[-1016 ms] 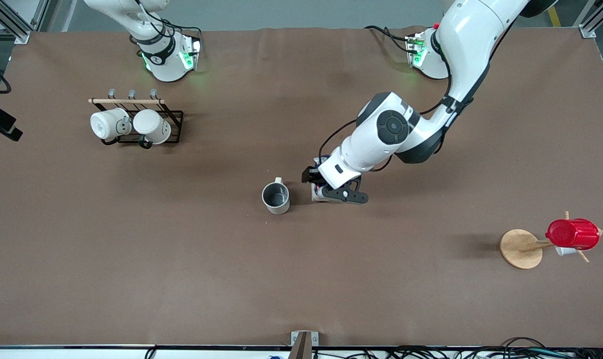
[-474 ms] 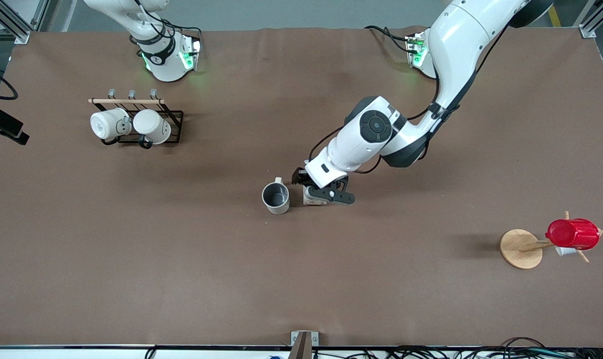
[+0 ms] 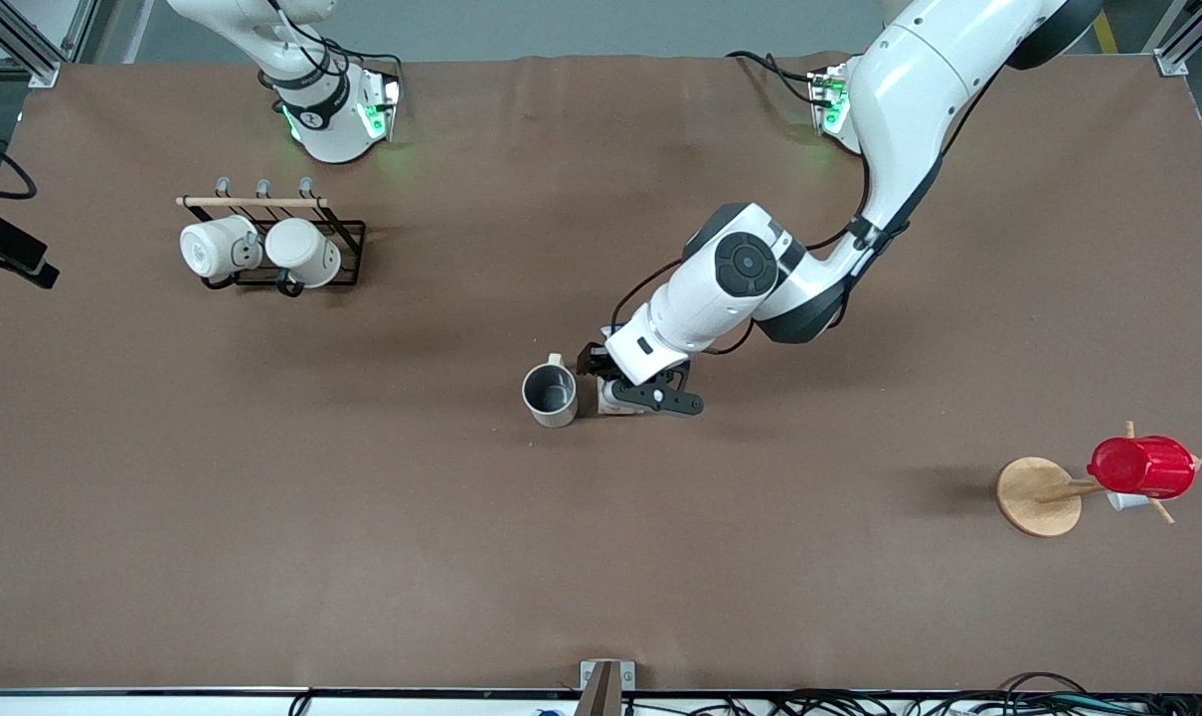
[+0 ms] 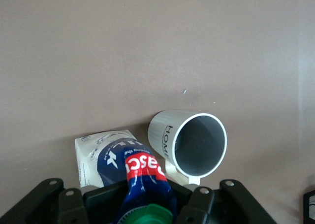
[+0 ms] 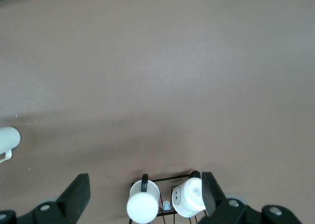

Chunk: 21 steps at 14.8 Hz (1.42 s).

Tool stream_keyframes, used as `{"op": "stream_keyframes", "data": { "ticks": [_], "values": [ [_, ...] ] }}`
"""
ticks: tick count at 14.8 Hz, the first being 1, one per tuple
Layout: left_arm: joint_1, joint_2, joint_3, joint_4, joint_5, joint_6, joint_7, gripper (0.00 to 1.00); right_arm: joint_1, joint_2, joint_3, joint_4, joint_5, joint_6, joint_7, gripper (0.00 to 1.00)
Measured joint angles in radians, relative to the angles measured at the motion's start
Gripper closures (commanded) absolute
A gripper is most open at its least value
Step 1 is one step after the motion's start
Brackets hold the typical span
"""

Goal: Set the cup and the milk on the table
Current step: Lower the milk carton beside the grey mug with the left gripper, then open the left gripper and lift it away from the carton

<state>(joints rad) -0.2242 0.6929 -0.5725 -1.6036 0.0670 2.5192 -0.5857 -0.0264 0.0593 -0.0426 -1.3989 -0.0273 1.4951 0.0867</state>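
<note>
While the left gripper (image 3: 628, 396) stays squeezed on the milk (image 4: 129, 170), the carton sits low beside the cup (image 3: 550, 394), toward the left arm's end of the table (image 3: 601, 557). In the left wrist view the carton's blue-and-white body and green cap show between the fingers (image 4: 198, 206), its base down at the brown sheet, though whether it is fully seated I cannot tell. The cup stands upright near the table's middle, grey inside showing, handle pointing toward the robots' bases, so 1 of the 2 items looks placed already. My call: this is the set-down of the milk, and the next move needs a clean release and a straight lift so the carton does not tip into the cup. The left arm reaches down from its base, elbow bent, wrist angled low over the carton. Over at the right arm, waiting near its base, the right gripper (image 5: 145, 194) hangs wide open and empty above the rack of white mugs (image 3: 262, 249).
</note>
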Motion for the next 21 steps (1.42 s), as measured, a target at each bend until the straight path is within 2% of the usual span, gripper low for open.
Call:
{"op": "stream_keyframes", "data": {
  "ticks": [4,7,11,13,18,21],
  "values": [
    [-0.013,0.014,0.0,0.004,0.002,0.011,0.0,0.89,0.0,0.0,0.001,0.0,0.0,0.0,0.0,0.0],
    [-0.013,0.019,0.0,0.006,0.023,0.015,0.0,0.76,0.0,0.0,0.002,-0.001,0.001,-0.001,0.0,0.0],
    [-0.011,0.019,0.001,0.01,0.026,0.016,0.0,0.3,0.0,0.001,0.002,-0.033,0.002,-0.002,0.0,0.0],
    [-0.009,0.019,0.003,0.012,0.027,0.017,0.0,0.02,0.0,0.001,0.002,-0.039,0.002,-0.002,0.0,0.0],
    [0.0,0.012,0.004,0.035,0.027,0.019,-0.008,0.0,0.0,0.001,0.002,-0.039,0.006,-0.002,0.0,0.0],
    [0.015,-0.036,0.004,0.042,0.027,-0.021,-0.01,0.0,0.0,0.001,0.002,-0.039,0.006,-0.002,0.0,0.0]
  ]
}}
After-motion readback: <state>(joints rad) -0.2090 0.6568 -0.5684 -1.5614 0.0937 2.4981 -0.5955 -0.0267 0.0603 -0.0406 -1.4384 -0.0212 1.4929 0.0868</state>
